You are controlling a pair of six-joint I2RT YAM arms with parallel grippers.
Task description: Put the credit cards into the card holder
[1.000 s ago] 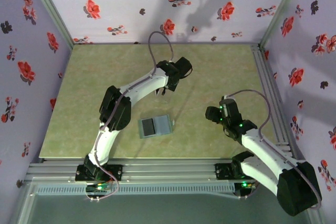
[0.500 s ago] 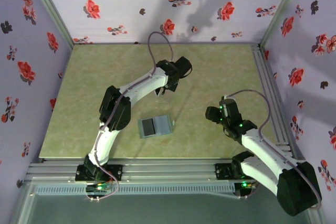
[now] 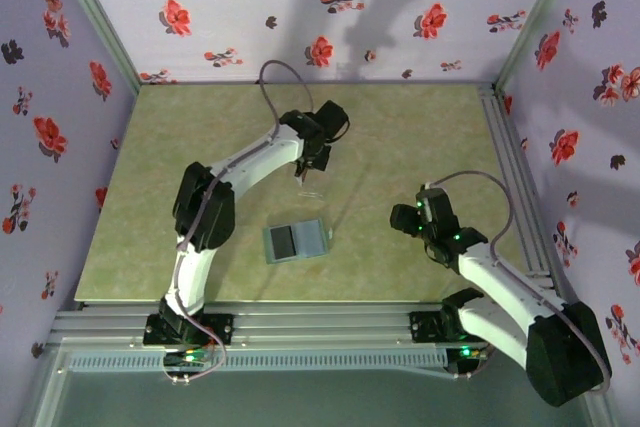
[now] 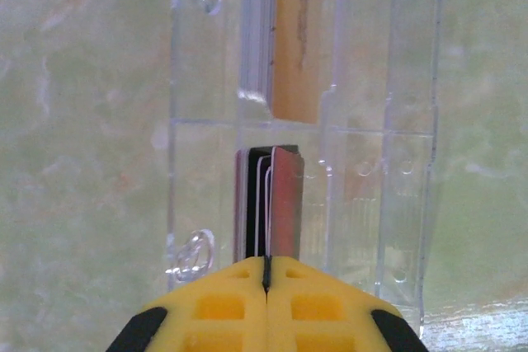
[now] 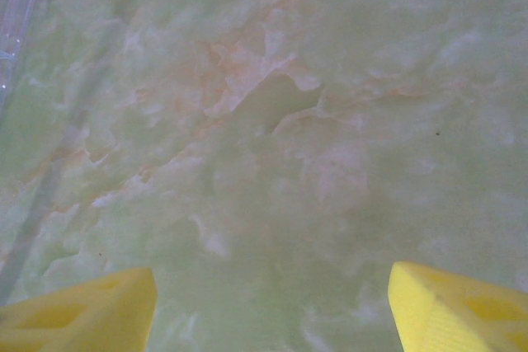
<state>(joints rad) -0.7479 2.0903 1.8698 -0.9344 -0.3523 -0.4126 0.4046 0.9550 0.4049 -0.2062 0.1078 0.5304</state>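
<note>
Left wrist: left fingers (image 4: 219,307) pressed together, credit cards (image 4: 285,204) at tips; right fingers (image 5: 82,307) spread.

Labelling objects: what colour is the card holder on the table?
The card holder is grey-teal with a darker inner panel; top external view shows it best.

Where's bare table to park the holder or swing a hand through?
Bare: the table's left side, between left arm and wall; the far right corner, beyond the right gripper. Crowded: the middle, where the left gripper, shut on cards, hangs over a clear rack just beyond the card holder.
</note>
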